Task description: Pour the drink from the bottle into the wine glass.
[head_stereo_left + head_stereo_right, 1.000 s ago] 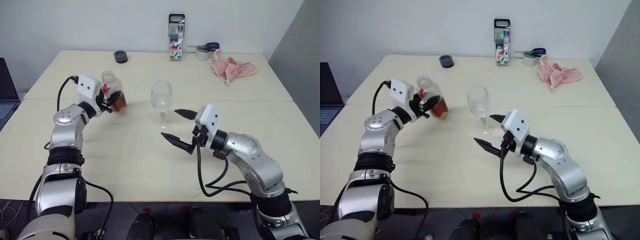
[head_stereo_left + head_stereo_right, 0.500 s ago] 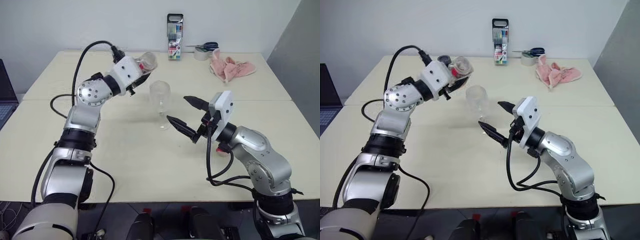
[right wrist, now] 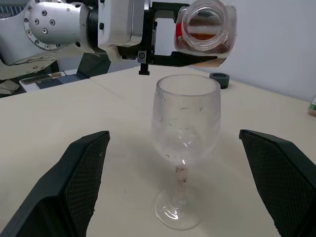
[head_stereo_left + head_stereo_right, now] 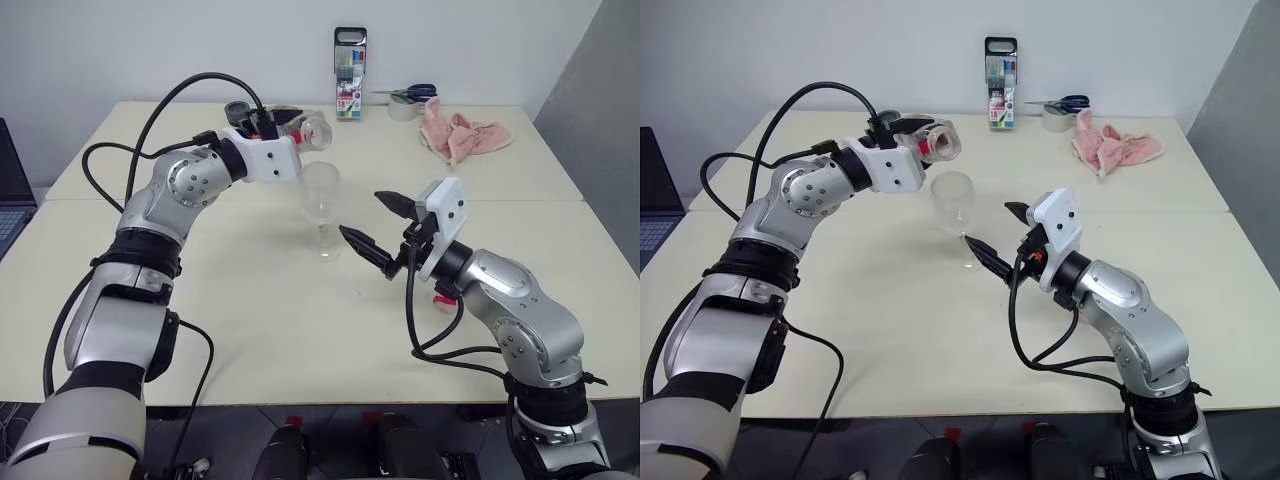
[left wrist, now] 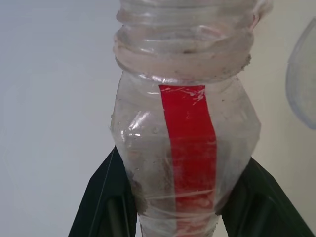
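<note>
Left tool [image 4: 912, 140] was clamped tight on the bottle [image 4: 936, 142], tipped level (mouth open) just above the wine glass [image 4: 954, 200]. Right tool [image 4: 1000, 240] sat wide open and empty, with the glass's stem just beyond its tips.

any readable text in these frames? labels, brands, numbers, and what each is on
None can be read.
bottle: a plain red strip on its label, no lettering visible.
marker case: has print on its front, too small to read.
wine glass: no markings.
</note>
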Available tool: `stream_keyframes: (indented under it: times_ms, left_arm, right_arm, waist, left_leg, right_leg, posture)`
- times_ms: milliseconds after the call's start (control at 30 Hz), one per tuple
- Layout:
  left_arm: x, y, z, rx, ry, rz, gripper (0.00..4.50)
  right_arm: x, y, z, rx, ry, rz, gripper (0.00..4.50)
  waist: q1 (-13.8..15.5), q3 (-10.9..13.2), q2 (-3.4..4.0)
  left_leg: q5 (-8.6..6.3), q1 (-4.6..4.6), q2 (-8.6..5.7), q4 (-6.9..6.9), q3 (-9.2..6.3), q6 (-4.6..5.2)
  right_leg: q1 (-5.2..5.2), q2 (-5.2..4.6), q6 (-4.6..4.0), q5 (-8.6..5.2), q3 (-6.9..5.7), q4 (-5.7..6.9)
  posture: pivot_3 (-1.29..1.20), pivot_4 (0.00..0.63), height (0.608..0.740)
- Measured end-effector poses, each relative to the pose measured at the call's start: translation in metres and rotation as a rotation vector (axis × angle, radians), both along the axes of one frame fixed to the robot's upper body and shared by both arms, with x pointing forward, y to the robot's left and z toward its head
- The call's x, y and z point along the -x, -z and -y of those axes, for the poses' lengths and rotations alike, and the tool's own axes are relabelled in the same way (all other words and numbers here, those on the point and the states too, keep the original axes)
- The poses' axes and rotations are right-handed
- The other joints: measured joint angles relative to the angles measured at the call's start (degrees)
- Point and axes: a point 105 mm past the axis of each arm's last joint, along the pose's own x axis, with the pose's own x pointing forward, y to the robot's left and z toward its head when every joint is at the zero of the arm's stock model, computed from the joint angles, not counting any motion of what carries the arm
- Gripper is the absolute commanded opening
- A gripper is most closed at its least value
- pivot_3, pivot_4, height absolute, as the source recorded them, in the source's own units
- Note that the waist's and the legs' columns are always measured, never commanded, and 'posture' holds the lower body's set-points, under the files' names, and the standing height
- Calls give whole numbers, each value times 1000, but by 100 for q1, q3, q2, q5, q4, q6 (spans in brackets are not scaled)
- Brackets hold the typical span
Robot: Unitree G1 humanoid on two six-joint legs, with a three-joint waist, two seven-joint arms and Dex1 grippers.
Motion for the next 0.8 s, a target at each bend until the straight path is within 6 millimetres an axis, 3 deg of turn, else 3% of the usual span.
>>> stream_keyframes:
  times_ms: [267, 533, 800]
  left_arm:
    - [0, -7, -4, -70, -6, 88, 1713]
    - [-3, 4, -8, -131, -19, 101, 1713]
    - [-4, -1, -10, -163, -25, 140, 1713]
  right_arm:
    - [-2, -1, 3, -7, 11, -25, 4500]
    - [3, 0, 4, 4, -24, -51, 4500]
    - [9, 5, 7, 22, -53, -59, 4500]
  waist:
    - [-5, 0, 0]
    - [-4, 0, 0]
    - [-4, 0, 0]
  left_leg:
    - [0, 0, 0, 0, 0, 0]
    - [0, -1, 0, 0, 0, 1]
    - [0, -1, -1, 0, 1, 1]
  right_leg:
    - [-1, 1, 0, 0, -1, 2]
    - [-1, 1, 0, 0, -2, 2]
    - [-1, 1, 0, 0, -2, 2]
  posture:
    - [0, 150, 740]
    - [0, 150, 740]
    - [0, 150, 740]
